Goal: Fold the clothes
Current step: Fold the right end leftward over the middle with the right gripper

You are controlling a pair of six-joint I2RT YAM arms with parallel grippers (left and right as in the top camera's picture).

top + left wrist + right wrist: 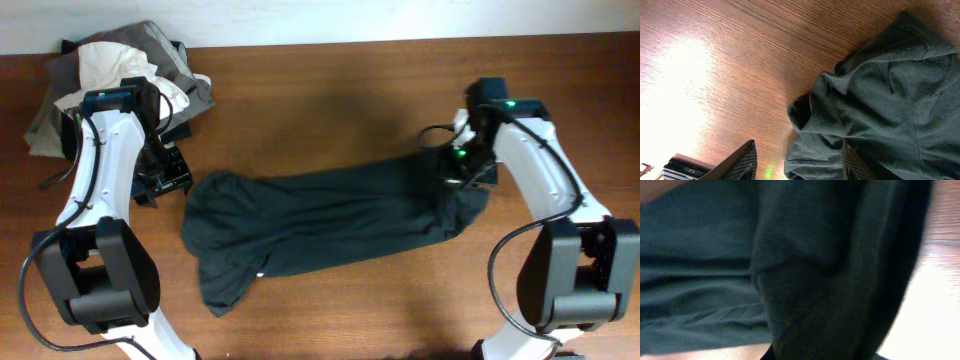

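T-shirt [330,225], dark teal, lies bunched across the wooden table [330,80]; right gripper [458,168] clamps its right-edge end, left gripper [798,145] spread apart at the opposite end.

A brown wood-grain table [330,75] fills the overhead view, a pale strip [300,18] bordering it at twelve o'clock. Bright glare [675,90] whitens its grain.
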